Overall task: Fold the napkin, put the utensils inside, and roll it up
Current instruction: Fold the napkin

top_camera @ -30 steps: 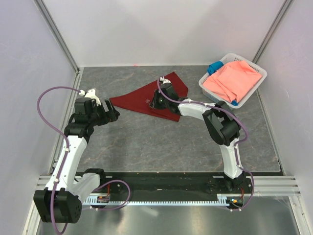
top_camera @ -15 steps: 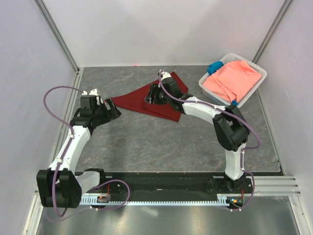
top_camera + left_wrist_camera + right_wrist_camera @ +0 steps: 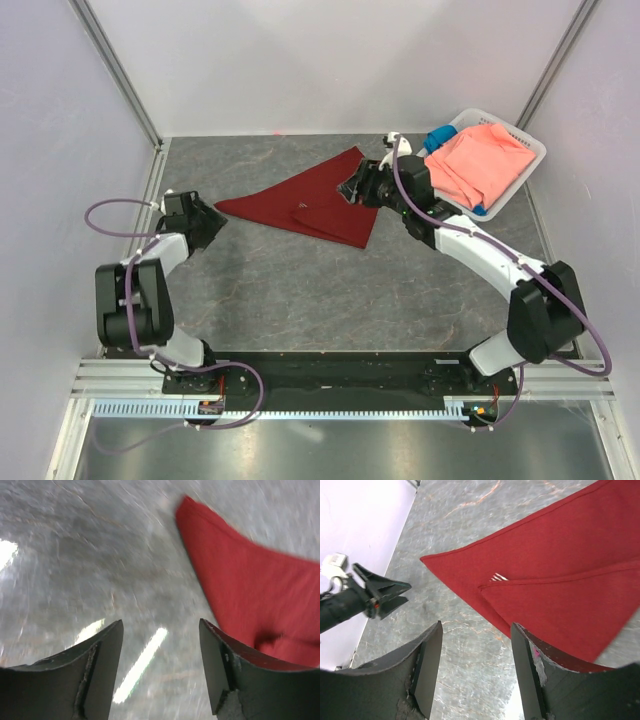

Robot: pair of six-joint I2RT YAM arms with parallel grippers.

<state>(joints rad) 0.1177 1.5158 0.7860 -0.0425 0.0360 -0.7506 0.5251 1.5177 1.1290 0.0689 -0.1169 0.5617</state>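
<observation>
The maroon napkin [image 3: 305,205] lies flat on the grey table as a long triangle, with one flap folded over its lower part. In the right wrist view the napkin [image 3: 555,570] fills the upper right, and the silvery tips of the utensils [image 3: 498,577] peek out from under the flap's edge; the rest of the utensils is hidden. My right gripper [image 3: 352,189] [image 3: 476,670] is open and empty, raised over the napkin's right end. My left gripper [image 3: 211,222] [image 3: 160,670] is open and empty, just left of the napkin's left point [image 3: 240,580]. It also shows in the right wrist view [image 3: 377,594].
A white basket [image 3: 512,129] stands at the back right, holding a salmon-pink cloth [image 3: 478,160] and a small blue cloth [image 3: 438,138]. Walls and metal rails close in the table on the left, back and right.
My right gripper has drawn back to the right, off the napkin's middle. My left arm has come down toward the table. The napkin stays folded.
</observation>
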